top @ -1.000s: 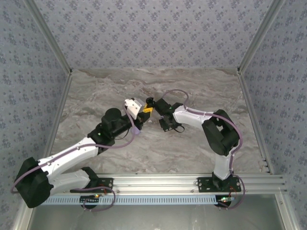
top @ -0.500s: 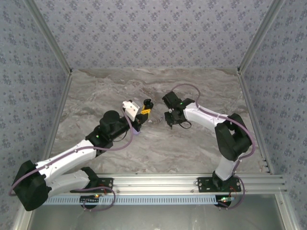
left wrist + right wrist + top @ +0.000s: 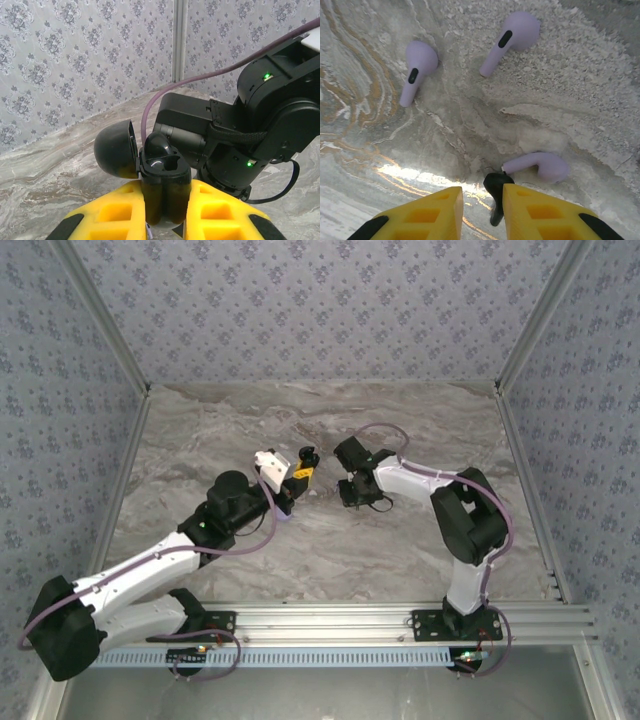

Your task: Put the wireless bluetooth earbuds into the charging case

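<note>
The right pincer [image 3: 479, 202] has its fingers [image 3: 535, 215] a little apart around a black earbud [image 3: 495, 190], not squeezing yet. Three purple earbuds [image 3: 417, 62] lie nearby. The left pincer [image 3: 166, 200] holds the open black case [image 3: 162, 172]. Next, I think: pinch, lift, carry it to the case.

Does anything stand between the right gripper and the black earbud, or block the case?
Nothing visible does. The black earbud sits between the fingers of the right gripper, and the lilac earbuds lie beyond it. The case, held in the left gripper, has its lid open.
</note>
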`<state>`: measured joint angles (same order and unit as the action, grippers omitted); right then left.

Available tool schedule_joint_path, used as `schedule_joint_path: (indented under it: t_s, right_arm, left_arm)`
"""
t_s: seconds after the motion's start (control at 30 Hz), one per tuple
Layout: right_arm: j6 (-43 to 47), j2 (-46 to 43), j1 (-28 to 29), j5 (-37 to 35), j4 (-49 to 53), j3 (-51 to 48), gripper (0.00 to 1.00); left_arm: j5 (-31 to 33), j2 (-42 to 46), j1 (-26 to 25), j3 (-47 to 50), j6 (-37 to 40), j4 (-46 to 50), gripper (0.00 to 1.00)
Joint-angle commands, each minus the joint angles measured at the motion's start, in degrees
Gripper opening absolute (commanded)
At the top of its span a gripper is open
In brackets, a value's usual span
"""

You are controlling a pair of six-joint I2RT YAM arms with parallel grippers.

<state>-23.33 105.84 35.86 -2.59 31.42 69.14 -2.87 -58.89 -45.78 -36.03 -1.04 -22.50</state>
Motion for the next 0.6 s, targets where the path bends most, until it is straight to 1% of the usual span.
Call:
schedule_joint_path:
  t_s: [0.0,0.2,0.57]
  right_arm:
    - [-1.0,1.5,-0.2,0.0,0.8,-0.3,0.30]
    - [-0.6,2.2,-0.1,-0.6,1.2,0.0,0.30]
    - [-0.5,-2.1,0.3,-1.1,1.4,0.3,0.30]
  left_arm:
    - [1.0,0.9,-0.3,-0.3,0.5,-0.8,0.00]
    - [1.0,0.7,-0.2,-0.4,0.5,-0.7,0.00]
    - [1.0,0.1,-0.3,-0.8,0.6,-0.7,0.00]
